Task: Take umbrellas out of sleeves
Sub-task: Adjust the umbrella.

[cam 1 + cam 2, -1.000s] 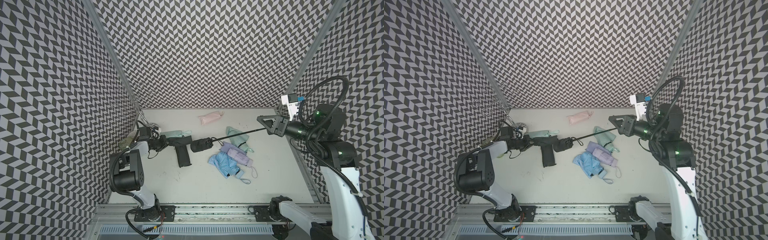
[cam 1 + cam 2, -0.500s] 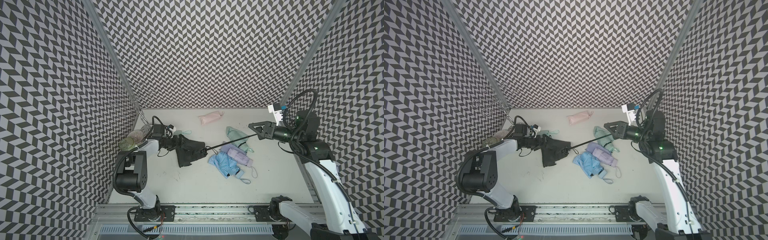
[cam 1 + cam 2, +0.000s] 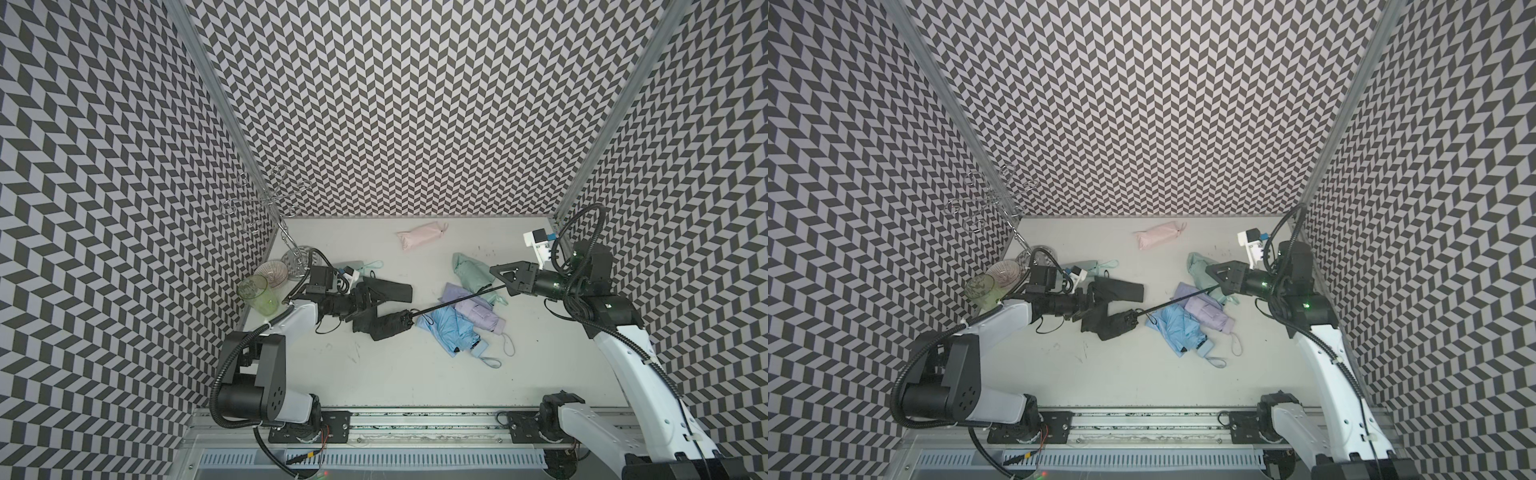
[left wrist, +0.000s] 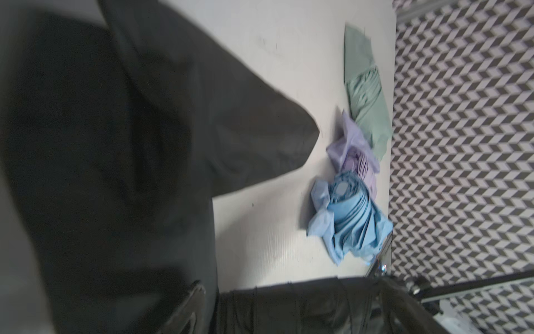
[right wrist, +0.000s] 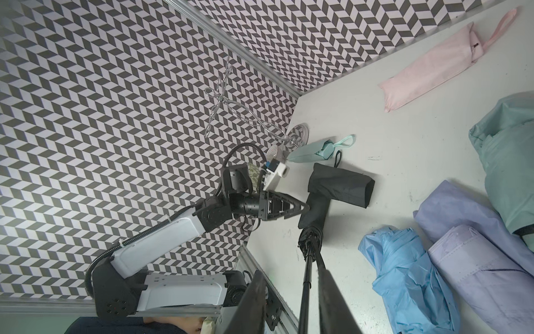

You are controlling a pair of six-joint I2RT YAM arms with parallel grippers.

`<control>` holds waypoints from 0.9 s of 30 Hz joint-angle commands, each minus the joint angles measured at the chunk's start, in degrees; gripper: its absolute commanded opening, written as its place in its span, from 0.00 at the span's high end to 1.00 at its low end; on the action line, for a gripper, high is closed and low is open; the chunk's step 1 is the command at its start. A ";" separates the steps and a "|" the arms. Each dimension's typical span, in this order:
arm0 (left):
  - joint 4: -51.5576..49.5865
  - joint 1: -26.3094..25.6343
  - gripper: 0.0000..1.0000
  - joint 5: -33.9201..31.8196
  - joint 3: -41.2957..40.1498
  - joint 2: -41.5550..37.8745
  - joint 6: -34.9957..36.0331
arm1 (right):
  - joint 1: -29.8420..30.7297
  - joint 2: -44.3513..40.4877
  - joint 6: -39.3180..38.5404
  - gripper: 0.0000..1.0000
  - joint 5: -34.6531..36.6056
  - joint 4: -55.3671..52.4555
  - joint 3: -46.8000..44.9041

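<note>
Black umbrella (image 3: 388, 326) lies left of centre on the table (image 3: 374, 374), thin shaft extended rightward. Right hand (image 3: 500, 282) is clamped on the shaft's end. Left hand (image 3: 368, 300) sits at the canopy's left end, beside a black sleeve (image 3: 390, 289); it is wide open.

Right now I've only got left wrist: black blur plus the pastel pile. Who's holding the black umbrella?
Observer: The right fingers are shut on its extended shaft. The black umbrella has its canopy end toward the left arm.
Operator: Anything left in a sleeve?
Observer: The pink umbrella, near the back wall, is in its sleeve.
Operator: Hazards by the left arm?
Observer: A green glass stands right beside that arm.
</note>
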 commanded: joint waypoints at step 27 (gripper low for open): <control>23.37 -1.87 0.52 10.18 -12.84 1.93 -15.37 | 7.68 3.77 -2.64 1.00 0.52 4.00 -9.34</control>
